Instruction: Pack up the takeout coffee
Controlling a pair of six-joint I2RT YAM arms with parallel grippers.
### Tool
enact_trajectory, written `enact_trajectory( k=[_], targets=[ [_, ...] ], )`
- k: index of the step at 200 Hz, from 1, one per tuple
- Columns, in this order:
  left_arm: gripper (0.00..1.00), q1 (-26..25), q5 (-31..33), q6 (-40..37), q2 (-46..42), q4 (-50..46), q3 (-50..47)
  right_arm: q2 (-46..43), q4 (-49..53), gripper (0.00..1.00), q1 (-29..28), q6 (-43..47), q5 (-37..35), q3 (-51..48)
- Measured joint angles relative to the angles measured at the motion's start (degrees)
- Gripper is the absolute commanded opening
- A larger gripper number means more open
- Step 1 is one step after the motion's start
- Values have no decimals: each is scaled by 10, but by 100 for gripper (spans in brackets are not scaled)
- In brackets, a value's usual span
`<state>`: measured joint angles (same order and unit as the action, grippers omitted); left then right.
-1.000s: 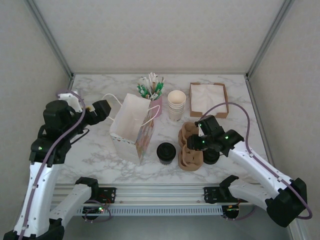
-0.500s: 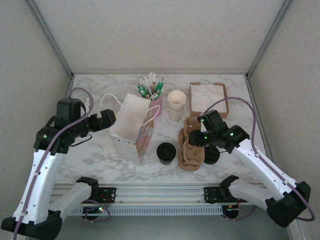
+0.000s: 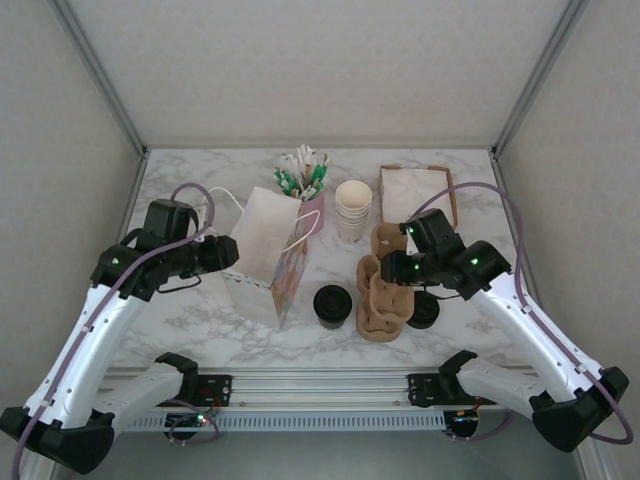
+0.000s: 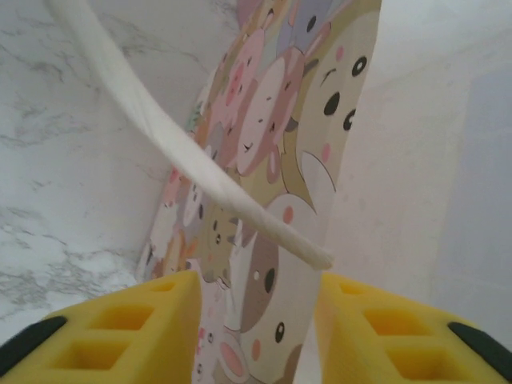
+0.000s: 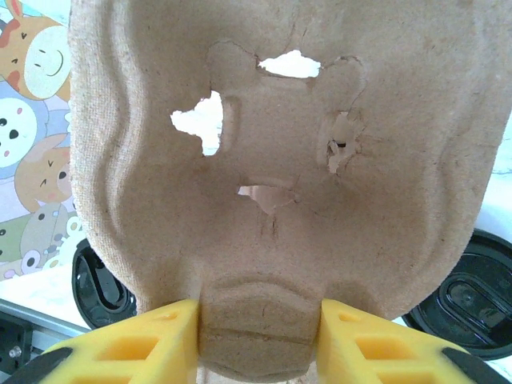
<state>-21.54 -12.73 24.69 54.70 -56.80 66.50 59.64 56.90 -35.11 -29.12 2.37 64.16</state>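
Counter (image 3: 200, 320) holdings: bag (image 3: 262, 255) placed left of centre; takeout coffee (image 3: 332, 305) set just right of its near corner; cup carrier (image 3: 378, 310) beside that; second lidded cup (image 3: 424, 312) farther right. Ranged behind, left to right: stick holder (image 3: 303, 178), cup stack (image 3: 353, 208), tray (image 3: 415, 168).

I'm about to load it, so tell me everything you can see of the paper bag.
The paper bag stands upright on the marble table with its mouth open. It is plain white inside and has cartoon animals printed outside. White cord handles loop from its rim. The left claw is still closing, and the bag's printed face shows beyond the yellow pads. The black-lidded coffee cup stands apart, off its near right corner.
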Motion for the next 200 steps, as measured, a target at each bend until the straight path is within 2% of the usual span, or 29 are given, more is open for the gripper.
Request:
enact_trajectory(
  k=[23,39,52,59,97,132,154,200],
  targets=[
    [22,-21,9,18,0,-1,-1,10,9,40,0,6,-5,19],
    [12,-33,21,31,0,-2,-1,18,11,40,0,11,-8,31],
    [10,-39,30,44,-2,-5,-1,26,12,40,0,14,-8,40],
    [5,-41,33,50,-5,-8,-1,30,12,40,0,15,-8,45],
    [0,-58,57,96,-30,-28,1,49,12,40,0,24,-7,66],
    [0,-85,87,139,-35,-40,18,63,12,40,0,30,-6,89],
    [0,-122,121,164,-32,-59,30,65,12,40,0,30,-5,99],
    [0,-242,225,227,-8,-107,69,67,12,40,0,30,7,111]
  ],
)
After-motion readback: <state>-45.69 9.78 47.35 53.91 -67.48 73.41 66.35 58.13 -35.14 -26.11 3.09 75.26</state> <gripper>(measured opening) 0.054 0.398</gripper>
